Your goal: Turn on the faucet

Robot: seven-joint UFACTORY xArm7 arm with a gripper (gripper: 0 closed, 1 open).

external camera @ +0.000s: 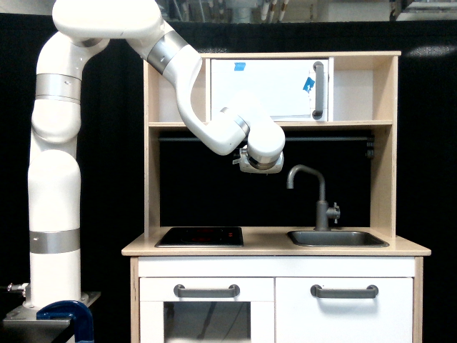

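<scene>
**A:** Where was the faucet (319, 196)?

**B:** It stood upright at the back of the sink (338, 239), toward the exterior view's right of the wooden countertop (271, 249). The stem was dark grey, the hooked spout curved over toward the exterior view's left, and the small side lever knob (333, 211) stuck out low on the stem's right side.

**A:** Was anything touching it?

**B:** No. The gripper (255, 168) hung in the air up and to the left of the spout, near it but apart from it, just under the shelf rail (321, 138).

**A:** Were the fingers released or clenched?

**B:** I could not tell. The wrist end was turned so that only a small greyish fitting showed under the white housing; the fingers themselves were not visible against the black backing.

**A:** And the rest of the arm?

**B:** The white arm (53, 186) rose from its base at the exterior view's left, bent over the top corner of the play kitchen and reached down in front of the upper shelf.

**A:** What else was around?

**B:** A black hob (200, 236) lay on the countertop left of the sink. Above, a white cabinet door (268, 88) carried a grey bar handle (318, 90) and bits of blue tape. Below the countertop were two more grey handles, one (206, 291) under the hob and one (344, 291) under the sink.
</scene>
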